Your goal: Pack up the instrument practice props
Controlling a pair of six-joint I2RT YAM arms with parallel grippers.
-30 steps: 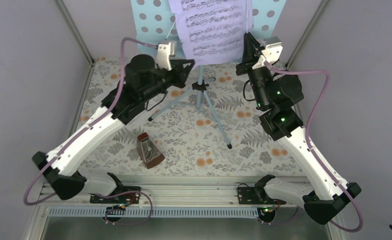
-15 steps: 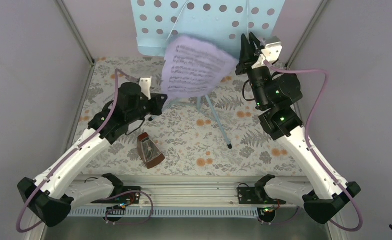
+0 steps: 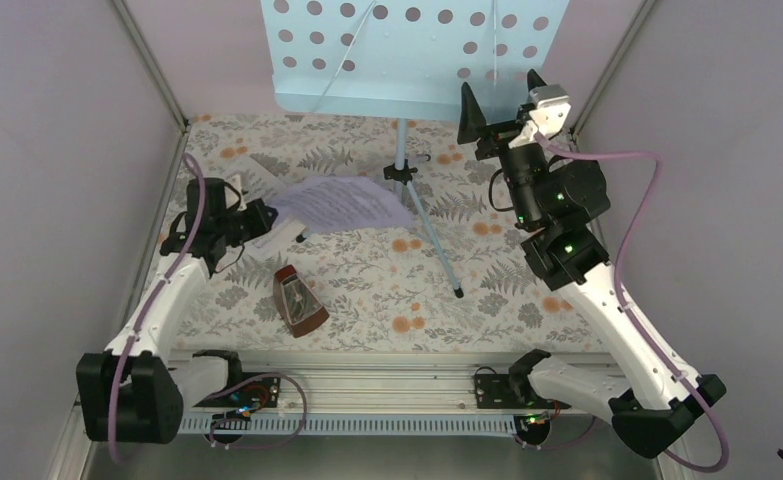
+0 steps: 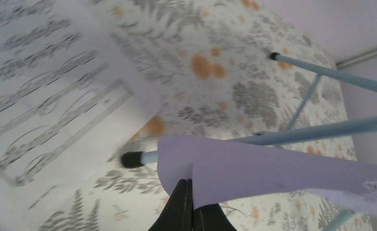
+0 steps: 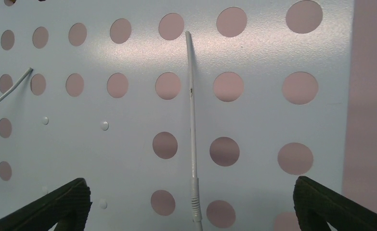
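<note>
While left fingers (image 4: 181, 209) pinch the lavender sheet (image 3: 342, 203) and right fingers (image 5: 56, 207) gape empty, lay it flat on the tabletop (image 3: 487, 290).

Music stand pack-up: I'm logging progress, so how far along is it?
Done: the perforated desk is bare of pages. In hand: the left gripper is shut on a lavender page; the right gripper is open. Left: white page, metronome, and the unfolded music stand.

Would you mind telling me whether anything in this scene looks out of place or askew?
Yes: the lavender sheet hangs limp and curled in mid-air, pinched by one edge in the left end effector, above a leg of the music stand. A white page lies loose on the table beside a tripod foot.
</note>
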